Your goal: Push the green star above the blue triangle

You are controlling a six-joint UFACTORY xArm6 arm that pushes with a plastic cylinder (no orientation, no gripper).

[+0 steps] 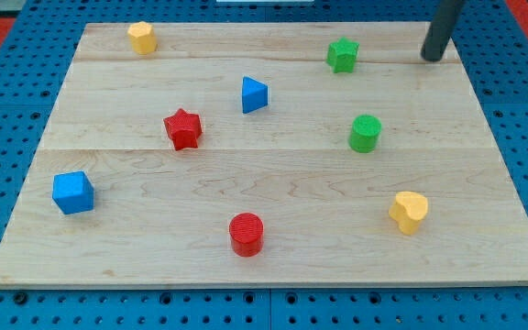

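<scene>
The green star point(342, 55) lies near the view's top, right of centre. The blue triangle point(253, 94) lies to its lower left, near the board's middle top. My tip point(431, 58) is at the view's top right, to the right of the green star and well apart from it, about level with it. The rod runs up out of the view's top edge.
The wooden board point(264, 220) also holds a yellow block point(141, 38) at top left, a red star point(183, 128), a blue cube point(72, 192) at left, a red cylinder point(246, 234) at bottom, a green cylinder point(365, 133) and a yellow heart-like block point(409, 211) at right.
</scene>
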